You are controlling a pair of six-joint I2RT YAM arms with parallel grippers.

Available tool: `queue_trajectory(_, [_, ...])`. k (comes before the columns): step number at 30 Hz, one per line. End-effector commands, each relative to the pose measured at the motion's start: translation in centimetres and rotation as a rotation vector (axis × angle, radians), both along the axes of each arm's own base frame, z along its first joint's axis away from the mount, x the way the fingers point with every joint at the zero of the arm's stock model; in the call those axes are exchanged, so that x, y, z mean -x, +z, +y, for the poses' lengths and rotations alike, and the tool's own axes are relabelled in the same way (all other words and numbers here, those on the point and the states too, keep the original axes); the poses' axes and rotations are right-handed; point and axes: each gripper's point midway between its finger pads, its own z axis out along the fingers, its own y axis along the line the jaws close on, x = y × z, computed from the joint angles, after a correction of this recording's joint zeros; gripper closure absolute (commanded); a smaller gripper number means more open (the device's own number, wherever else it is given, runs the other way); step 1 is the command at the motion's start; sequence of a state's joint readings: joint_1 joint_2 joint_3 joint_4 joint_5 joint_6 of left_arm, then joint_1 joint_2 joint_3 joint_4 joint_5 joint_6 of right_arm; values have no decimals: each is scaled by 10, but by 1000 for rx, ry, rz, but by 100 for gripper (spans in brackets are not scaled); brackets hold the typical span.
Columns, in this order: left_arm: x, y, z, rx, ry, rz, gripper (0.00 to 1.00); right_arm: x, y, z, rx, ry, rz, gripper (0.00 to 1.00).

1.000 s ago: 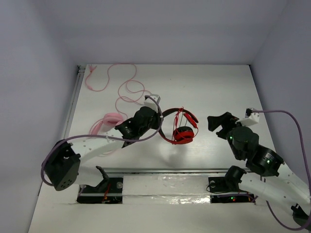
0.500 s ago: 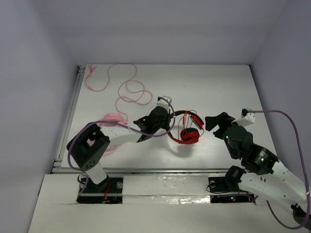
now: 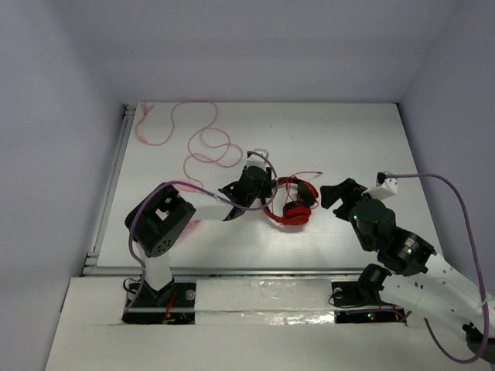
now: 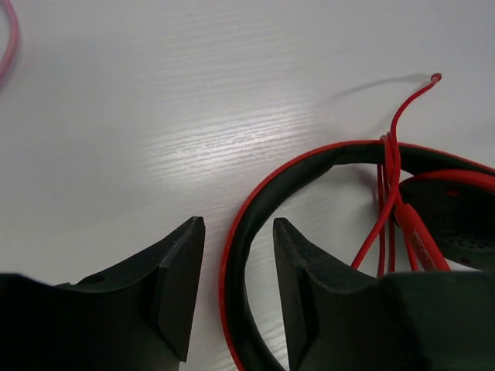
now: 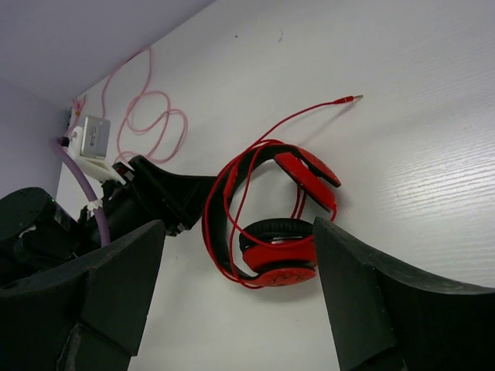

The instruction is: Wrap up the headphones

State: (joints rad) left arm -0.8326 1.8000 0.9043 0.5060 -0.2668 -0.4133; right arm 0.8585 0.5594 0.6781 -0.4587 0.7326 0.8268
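Far left: a thin pale pink cable [image 3: 203, 143] lies in loose loops on the white wood-grain bench [image 3: 363, 139], well apart from the work and best left alone.
Left gripper: the black two-finger left gripper [image 4: 238, 226] is part open and sits astride the black-lined headband [image 4: 254, 212]. A strip of bench shows on one side of the band, so I judge it is not clamped.
Task thing: the red over-ear headphones [image 3: 292, 210] lie on their side mid-bench, between the two grippers.
Cable: the thin red cable [image 4: 389, 178] already crosses the headband in several strands. Its metal-tipped plug [image 5: 352, 98] lies free on the bench beyond the set.
Right gripper: the black right gripper [image 3: 338, 193] is spread wide and holds nothing, just right of the headphones.
Step in hand: probably steadying the headband so the loose tail can be wound on.
Doing it well: close the left gripper squarely on the band, clear of the strands. Let the right gripper take the tail near the plug. Lay each turn snug beside the last, without dragging the set or loosening the earlier loops.
Count: one red headphone set with two ear cups, one red cable with one plug, one pink cable, two grippers.
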Motion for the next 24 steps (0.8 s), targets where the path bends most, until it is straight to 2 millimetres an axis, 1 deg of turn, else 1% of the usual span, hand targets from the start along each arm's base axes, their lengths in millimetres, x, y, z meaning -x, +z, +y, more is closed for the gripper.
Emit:
queue_trajectory(1, [-17,33,-11,95,33,-83,62,-3,12,1,-32,-8,-42,17])
queue_trajectory(2, [-16,30,-8,89,36,-78,56,-4,13,2,-34,-7,-42,17])
queue_trajectory(4, [-15,35,-4,93,51,-83,48,-4,13,2,-35,-5,-43,17])
queue_trajectory(5, [-14,35,1,87,66,-87,39,-4,14,3,-35,-3,-44,17])
queue_trajectory(6, [-13,47,5,99,76,-104,35,-3,14,3,-36,-1,-43,18])
queue_trajectory(7, [-12,52,10,100,92,-113,31,-3,17,2,-39,-3,-47,19])
queue_trajectory(8, [-12,55,19,98,126,-121,25,-2,19,0,-39,-7,-50,20])
queue_trajectory(9, [-9,73,27,111,149,-140,22,-1,25,-3,-43,-10,-62,25])
queue_trajectory(10, [-8,81,33,118,171,-151,19,0,30,-6,-47,-16,-76,28])
queue_trajectory(11, [-6,86,43,121,206,-163,16,2,36,-8,-52,-16,-89,33])
queue_trajectory(12, [-2,110,51,156,224,-191,15,5,45,-13,-59,-16,-114,48])
queue_trajectory(13, [1,119,58,169,241,-204,15,7,57,-17,-76,-18,-138,62])
queue_trajectory(14, [3,128,66,178,265,-219,14,10,64,-21,-84,-19,-154,73])
queue_trajectory(15, [10,149,74,227,276,-246,14,15,75,-28,-101,-19,-184,87])
queue_trajectory(16, [14,155,81,232,284,-251,13,19,89,-34,-124,-21,-211,90])
queue_trajectory(17, [19,160,86,245,283,-257,12,23,96,-38,-138,-20,-228,91])
queue_trajectory(18, [26,182,92,292,277,-286,12,26,103,-42,-140,-20,-246,92])
queue_trajectory(19, [31,185,95,295,268,-282,11,32,112,-49,-164,-21,-272,92])
queue_trajectory(20, [37,193,95,315,242,-283,11,37,124,-56,-185,-23,-297,92])
queue_trajectory(21, [47,208,100,343,222,-294,10,41,130,-59,-182,-16,-314,91])
queue_trajectory(22, [52,214,101,358,205,-297,8,46,138,-65,-197,-14,-335,89])
queue_trajectory(23, [58,221,101,372,176,-299,7,51,147,-70,-212,-15,-353,86])
queue_trajectory(24, [66,234,106,393,163,-312,6,53,152,-74,-210,-16,-367,75])
